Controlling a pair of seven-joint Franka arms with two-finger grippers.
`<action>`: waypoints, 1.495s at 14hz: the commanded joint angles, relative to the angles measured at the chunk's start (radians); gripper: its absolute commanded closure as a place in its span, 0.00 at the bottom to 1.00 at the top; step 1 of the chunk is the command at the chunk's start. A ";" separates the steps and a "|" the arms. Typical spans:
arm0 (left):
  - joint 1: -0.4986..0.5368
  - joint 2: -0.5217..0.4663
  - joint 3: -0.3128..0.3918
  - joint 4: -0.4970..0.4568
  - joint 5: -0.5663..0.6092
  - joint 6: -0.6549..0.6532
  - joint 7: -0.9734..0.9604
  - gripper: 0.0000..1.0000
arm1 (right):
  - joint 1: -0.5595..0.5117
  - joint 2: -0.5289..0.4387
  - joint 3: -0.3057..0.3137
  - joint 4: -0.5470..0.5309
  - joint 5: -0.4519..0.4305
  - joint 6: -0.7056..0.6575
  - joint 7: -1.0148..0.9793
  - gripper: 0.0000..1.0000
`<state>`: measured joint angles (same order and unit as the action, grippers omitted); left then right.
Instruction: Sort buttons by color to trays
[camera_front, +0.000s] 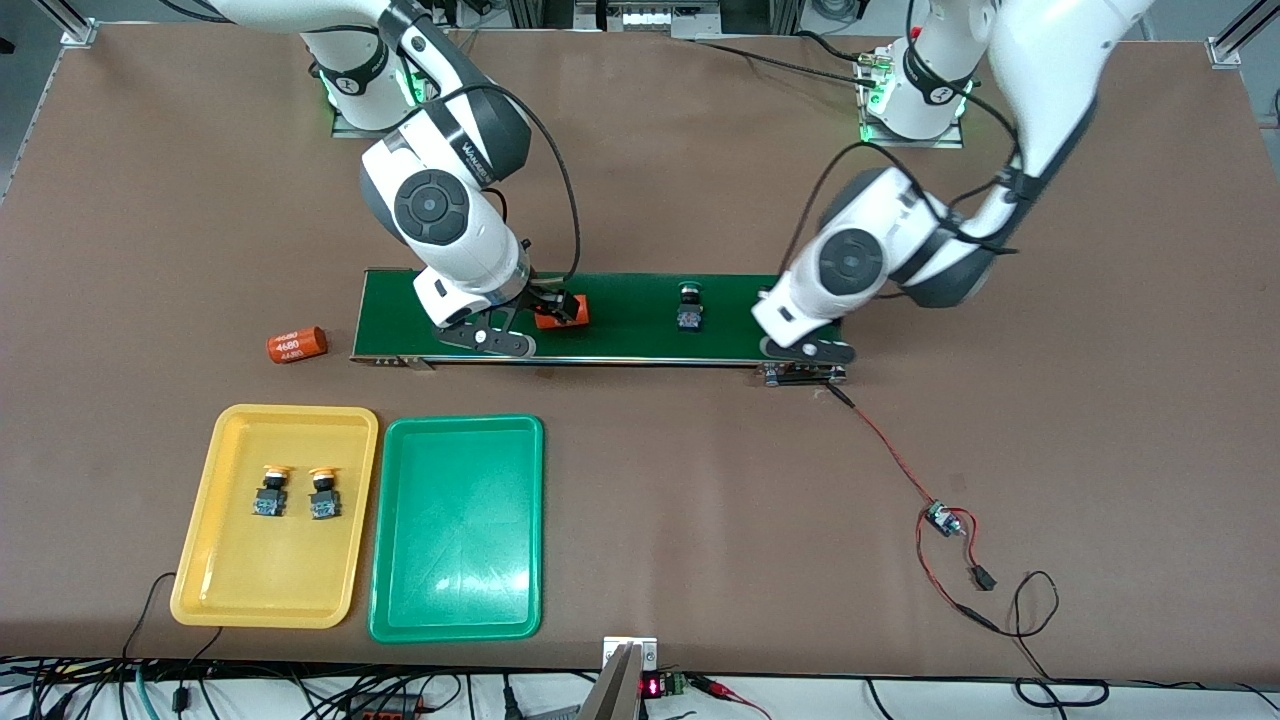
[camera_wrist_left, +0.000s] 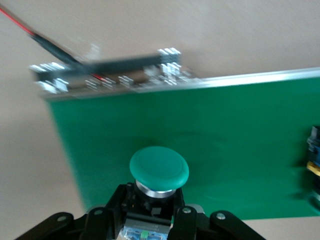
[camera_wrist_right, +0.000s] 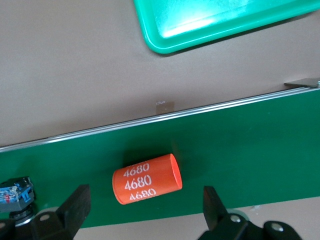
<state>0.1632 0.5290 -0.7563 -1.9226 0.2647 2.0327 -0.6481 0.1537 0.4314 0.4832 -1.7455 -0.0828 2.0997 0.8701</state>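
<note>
My left gripper (camera_front: 800, 352) hangs over the conveyor's end toward the left arm, shut on a green-capped button (camera_wrist_left: 159, 167) by its black body. A second button (camera_front: 688, 308) stands mid-belt, its cap dark against the belt. My right gripper (camera_front: 550, 305) is open over the belt's other end, its fingers (camera_wrist_right: 75, 205) on either side of an orange numbered cylinder (camera_wrist_right: 146, 178) without touching it. Nearer the front camera lie the yellow tray (camera_front: 230, 580), holding two yellow-orange buttons (camera_front: 270, 492) (camera_front: 323, 492), and the green tray (camera_front: 460, 540), with nothing in it.
The dark-green conveyor belt (camera_front: 620, 300) runs across the table's middle. Another orange cylinder (camera_front: 297, 344) lies on the table off the belt's end toward the right arm. A red-and-black wire with a small circuit board (camera_front: 940, 520) trails from the belt's other end.
</note>
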 joint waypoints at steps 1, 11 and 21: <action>0.009 0.061 0.009 0.036 -0.005 -0.008 -0.024 0.79 | -0.008 -0.003 0.006 0.004 -0.009 0.006 0.001 0.00; 0.015 0.026 0.000 0.193 -0.002 -0.188 -0.025 0.00 | -0.017 0.020 0.000 0.004 -0.058 0.000 0.000 0.00; 0.104 -0.028 0.021 0.579 -0.004 -0.457 0.142 0.00 | 0.038 0.021 -0.003 -0.071 -0.089 0.074 0.089 0.00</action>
<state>0.2401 0.5341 -0.7654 -1.3902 0.2692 1.6294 -0.6320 0.2101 0.4632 0.4792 -1.8042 -0.1570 2.1604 0.9593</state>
